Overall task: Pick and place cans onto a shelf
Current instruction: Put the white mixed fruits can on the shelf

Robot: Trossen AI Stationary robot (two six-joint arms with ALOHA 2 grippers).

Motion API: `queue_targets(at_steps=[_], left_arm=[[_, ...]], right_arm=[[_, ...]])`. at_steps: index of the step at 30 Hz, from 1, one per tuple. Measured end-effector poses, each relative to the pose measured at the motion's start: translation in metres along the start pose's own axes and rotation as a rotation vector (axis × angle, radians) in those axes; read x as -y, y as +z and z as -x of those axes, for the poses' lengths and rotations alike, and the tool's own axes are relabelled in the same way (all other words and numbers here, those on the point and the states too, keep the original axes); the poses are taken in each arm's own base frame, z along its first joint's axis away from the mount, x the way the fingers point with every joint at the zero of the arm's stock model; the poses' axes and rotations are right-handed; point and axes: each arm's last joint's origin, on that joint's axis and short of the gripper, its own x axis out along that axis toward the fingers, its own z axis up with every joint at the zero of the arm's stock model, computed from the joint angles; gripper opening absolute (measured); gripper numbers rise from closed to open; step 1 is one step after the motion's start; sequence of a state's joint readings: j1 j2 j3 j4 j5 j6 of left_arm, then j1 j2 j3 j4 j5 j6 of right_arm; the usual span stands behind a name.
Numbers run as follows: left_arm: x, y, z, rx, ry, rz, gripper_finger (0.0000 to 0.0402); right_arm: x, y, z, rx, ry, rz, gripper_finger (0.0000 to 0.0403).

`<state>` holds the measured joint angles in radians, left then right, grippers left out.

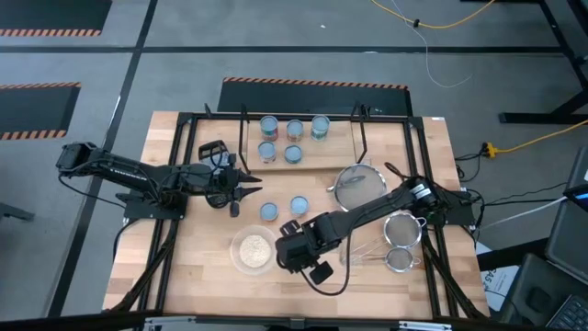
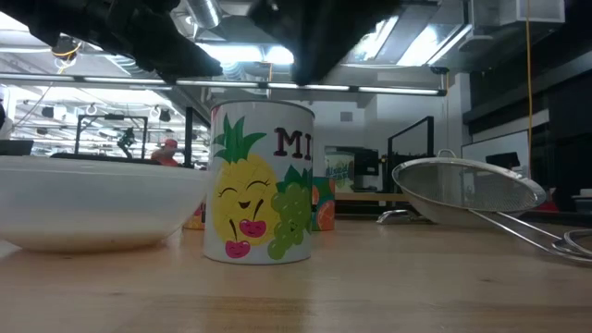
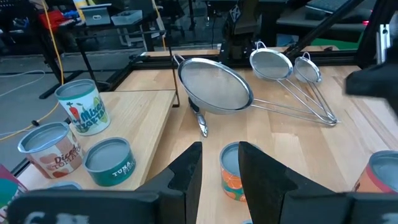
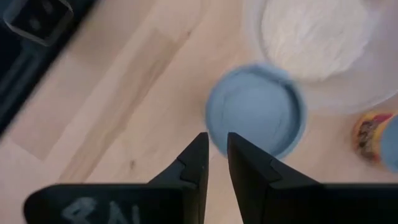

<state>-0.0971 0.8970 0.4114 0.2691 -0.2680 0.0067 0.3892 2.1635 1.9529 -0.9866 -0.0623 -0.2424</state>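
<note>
Can just beyond right pincer

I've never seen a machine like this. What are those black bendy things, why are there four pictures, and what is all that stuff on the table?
The black things are two robot arms. Each ends in two fingers for grabbing. One picture looks down from above, one looks across from table height, and two come from little cameras on the arms' wrists.

From above, the left gripper hangs over the middle of the table, near the shelf, a pale board holding five cans. The right gripper hangs near the bowl of grains. Neither holds anything; both pairs of fingers stand a little apart.

Three more cans stand on the table. The big one in the low picture has a smiling pineapple on it. On the right lie three metal strainers.
</note>
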Motion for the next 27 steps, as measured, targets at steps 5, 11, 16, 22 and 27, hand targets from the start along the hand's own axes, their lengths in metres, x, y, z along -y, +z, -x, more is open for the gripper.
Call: queue_targets(at_steps=[5,11,16,22,27], left_arm=[[0.000,0.000,0.000,0.000,0.000,0.000,0.0098],[0.000,0.000,0.000,-0.005,0.000,0.001,0.0098],[0.000,-0.001,0.000,-0.008,0.000,0.002,0.0098],[0.000,-0.001,0.000,-0.010,0.000,0.001,0.0098],[0.000,-0.001,0.000,-0.011,0.000,0.002,0.0098]], right_arm=[[-0.002,-0.012,-0.017,-0.051,0.013,-0.002,0.0065],[0.000,-0.012,-0.018,-0.043,-0.006,0.000,0.0065],[0.001,-0.011,-0.018,-0.040,-0.018,0.004,0.0065],[0.002,-0.008,-0.015,-0.025,-0.040,0.029,0.0065],[0.002,-0.006,-0.012,-0.019,-0.060,0.051,0.0065]])
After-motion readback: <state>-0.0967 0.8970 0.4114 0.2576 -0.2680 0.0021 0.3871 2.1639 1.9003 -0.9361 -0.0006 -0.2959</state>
